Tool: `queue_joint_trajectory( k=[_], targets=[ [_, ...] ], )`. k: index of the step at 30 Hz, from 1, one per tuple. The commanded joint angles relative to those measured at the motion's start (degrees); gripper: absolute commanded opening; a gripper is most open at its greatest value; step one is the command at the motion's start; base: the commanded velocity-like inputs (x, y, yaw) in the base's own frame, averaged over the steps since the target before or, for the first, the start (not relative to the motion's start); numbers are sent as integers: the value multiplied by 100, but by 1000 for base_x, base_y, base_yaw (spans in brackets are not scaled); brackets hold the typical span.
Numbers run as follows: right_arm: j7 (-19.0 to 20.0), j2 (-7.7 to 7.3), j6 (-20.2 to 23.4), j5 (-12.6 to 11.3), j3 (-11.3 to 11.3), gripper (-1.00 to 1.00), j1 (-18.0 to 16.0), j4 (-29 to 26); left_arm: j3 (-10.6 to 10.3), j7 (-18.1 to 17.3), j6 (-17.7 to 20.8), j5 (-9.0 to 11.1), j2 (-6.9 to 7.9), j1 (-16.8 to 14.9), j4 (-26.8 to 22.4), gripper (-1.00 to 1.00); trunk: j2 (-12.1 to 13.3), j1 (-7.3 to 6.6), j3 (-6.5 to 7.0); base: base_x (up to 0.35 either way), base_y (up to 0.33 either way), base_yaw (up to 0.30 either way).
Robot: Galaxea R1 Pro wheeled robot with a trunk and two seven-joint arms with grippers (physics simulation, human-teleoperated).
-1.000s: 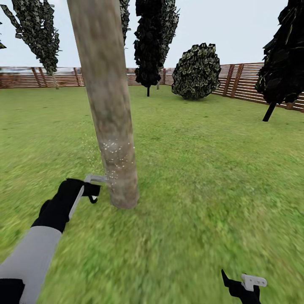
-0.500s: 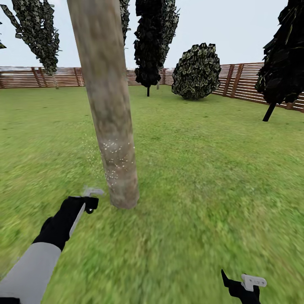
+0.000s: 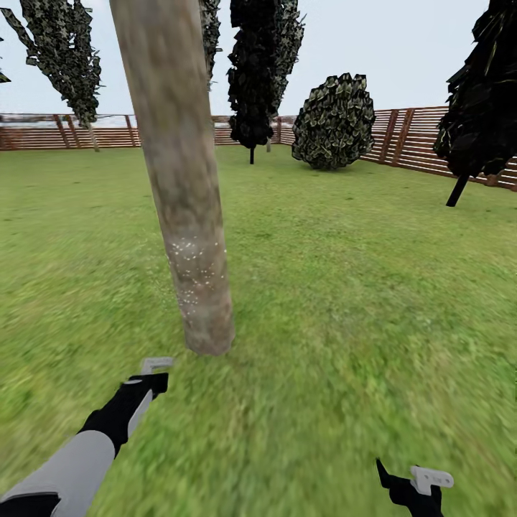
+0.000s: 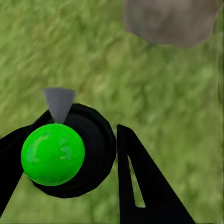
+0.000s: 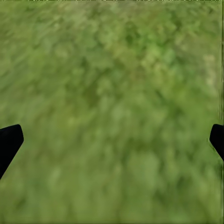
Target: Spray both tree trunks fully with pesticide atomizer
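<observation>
Between the black fingers of my left gripper (image 4: pixel 77 161) sits the pesticide atomizer (image 4: pixel 63 151), seen from above in the left wrist view: a round black body with a bright green cap and a pale grey spout pointing away from the wrist. The fingers are pressed against its sides, pinching it. From the head view the left gripper (image 3: pixel 152 373) hangs low over the lawn at about 7 o'clock of the tree trunk (image 3: pixel 183 194), near its base but apart from it, with the gripper's grey bracket uppermost.

Findings on the trunk: 1 patch of white speckle sits on the lower part; the stretch above it looks bare. I judge coverage incomplete.

My right gripper (image 3: pixel 415 482) rests at about 5 o'clock of the frame, and its wrist view shows 2 dark finger tips (image 5: pixel 9 142) spread wide with nothing but grass (image 5: pixel 112 112) between them.

Handling assessment: the bottle looks small, rigid and light, with a smooth round wall that could twist or slip under a side pinch. I judge the black body below the cap the proper hold, leaving the spout free and aimed at the bark.

Background: a slatted fence (image 3: pixel 416 140) and a round bush (image 3: pixel 334 122) at 1 o'clock.
</observation>
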Motion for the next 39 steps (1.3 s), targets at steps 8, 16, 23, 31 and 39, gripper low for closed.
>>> queue_joint_trajectory(
  k=[8, 16, 23, 31, 39],
  targets=[
    [-4, -15, 0, 0, -1, 100, 0, 0, 2, 52, -18, -17, -143, -1, 17, -100, 0, 0, 0, 136, -258, 0],
    [-5, -14, 0, 0, 0, 100, 0, 0, 2, 40, -1, -17, -147, -1, 9, -100, 0, 0, 0, 227, -206, 94],
    [-5, -14, 0, 0, 0, 100, 0, 0, 2, 35, -14, -17, -147, -1, 9, -100, 0, 0, 0, 162, -232, 159],
    [-3, -12, 0, 0, 0, 100, 0, 0, 2, 44, -10, -11, -147, -1, 9, -100, 0, 0, 0, 139, -264, 8],
    [1, -5, 0, 0, 0, 100, 0, 0, 2, 46, -17, -17, -176, -1, 9, -100, 0, 0, 0, 75, -264, 240]
  ],
)
